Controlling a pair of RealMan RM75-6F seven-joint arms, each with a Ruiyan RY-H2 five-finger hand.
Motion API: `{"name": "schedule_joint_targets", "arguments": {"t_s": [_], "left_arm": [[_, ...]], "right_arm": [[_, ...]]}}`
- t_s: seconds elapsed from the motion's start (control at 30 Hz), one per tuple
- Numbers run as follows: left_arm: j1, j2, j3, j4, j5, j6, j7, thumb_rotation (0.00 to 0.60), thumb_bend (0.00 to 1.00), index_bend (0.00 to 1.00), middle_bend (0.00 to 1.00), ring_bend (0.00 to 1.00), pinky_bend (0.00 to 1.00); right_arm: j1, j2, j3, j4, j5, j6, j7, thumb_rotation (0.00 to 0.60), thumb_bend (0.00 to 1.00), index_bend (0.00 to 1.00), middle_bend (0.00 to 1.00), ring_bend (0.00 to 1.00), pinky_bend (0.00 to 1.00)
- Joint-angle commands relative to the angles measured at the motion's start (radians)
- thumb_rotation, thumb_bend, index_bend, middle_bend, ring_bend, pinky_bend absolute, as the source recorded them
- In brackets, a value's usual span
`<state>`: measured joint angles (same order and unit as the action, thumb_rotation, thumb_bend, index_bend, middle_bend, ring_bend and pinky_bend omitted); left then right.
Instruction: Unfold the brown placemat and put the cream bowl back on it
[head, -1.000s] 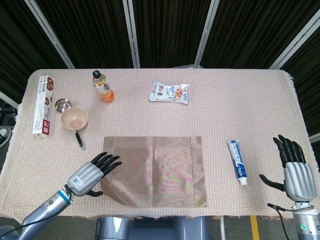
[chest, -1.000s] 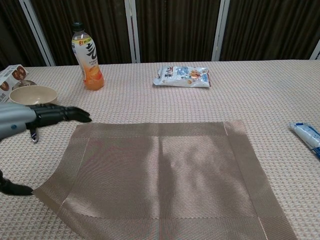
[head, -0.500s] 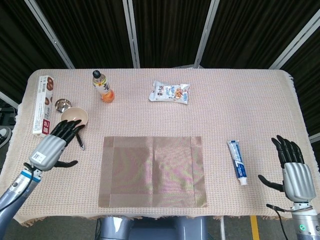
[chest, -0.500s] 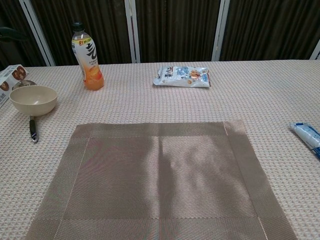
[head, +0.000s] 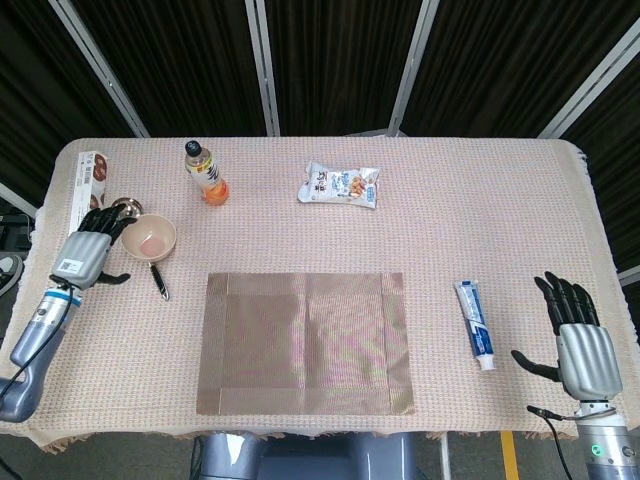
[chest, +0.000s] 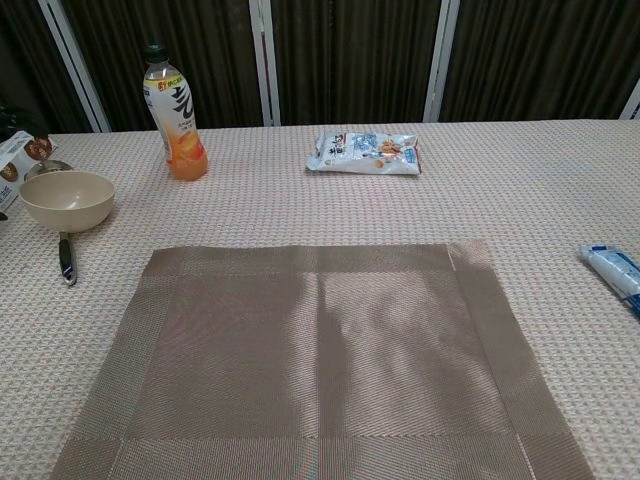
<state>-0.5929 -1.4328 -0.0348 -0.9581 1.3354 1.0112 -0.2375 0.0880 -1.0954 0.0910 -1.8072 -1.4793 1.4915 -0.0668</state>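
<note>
The brown placemat (head: 305, 342) (chest: 320, 355) lies flat and fully spread near the table's front edge. The cream bowl (head: 149, 237) (chest: 67, 199) stands upright on the tablecloth, up and to the left of the mat. My left hand (head: 86, 254) hovers just left of the bowl, fingers apart and pointing toward it, holding nothing; the chest view shows only a dark sliver of it at the left edge. My right hand (head: 576, 336) is at the front right corner, fingers spread and empty.
A small black-handled tool (head: 160, 281) (chest: 66, 257) lies beside the bowl. Behind it are the tool's metal head (head: 123, 209), a long box (head: 87, 205) and an orange drink bottle (head: 206, 172). A snack packet (head: 339, 185) lies at the back centre; a toothpaste tube (head: 475, 324) lies right of the mat.
My left hand left the mat's front left corner and swung up and left to the bowl's side. The mat's lifted corner now lies flat. My right hand drifted slightly down.
</note>
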Motion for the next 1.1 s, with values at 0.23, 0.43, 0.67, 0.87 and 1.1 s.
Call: {"name": "schedule_joint_targets", "arguments": {"t_s": [0.23,0.43,0.67,0.87,1.1], "left_arm": [[-0.061,-0.167,-0.005,0.246,-0.004,-0.134,0.025,0.600,0.28,0.27,0.00,0.01,0.00],[-0.064,-0.202,-0.008,0.303,0.006,-0.143,0.023,0.600,0.30,0.37,0.00,0.01,0.00],[-0.063,-0.224,-0.011,0.332,0.019,-0.144,0.014,0.600,0.33,0.54,0.00,0.00,0.00],[-0.051,-0.223,-0.008,0.322,0.044,-0.102,0.000,0.600,0.34,0.62,0.00,0.00,0.00],[-0.043,-0.186,-0.005,0.256,0.089,-0.011,-0.007,0.600,0.36,0.65,0.00,0.00,0.00]], "right_arm": [[0.001,-0.005,0.005,0.010,0.017,-0.006,-0.002,0.600,0.00,0.00,0.00,0.00,0.00],[0.003,-0.006,0.006,0.014,0.021,-0.010,-0.002,0.600,0.00,0.00,0.00,0.00,0.00],[0.004,-0.008,0.007,0.017,0.026,-0.013,-0.002,0.600,0.00,0.00,0.00,0.00,0.00],[0.004,-0.009,0.007,0.019,0.026,-0.014,-0.002,0.600,0.00,0.00,0.00,0.00,0.00],[0.004,-0.008,0.007,0.017,0.023,-0.013,-0.001,0.600,0.00,0.00,0.00,0.00,0.00]]}}
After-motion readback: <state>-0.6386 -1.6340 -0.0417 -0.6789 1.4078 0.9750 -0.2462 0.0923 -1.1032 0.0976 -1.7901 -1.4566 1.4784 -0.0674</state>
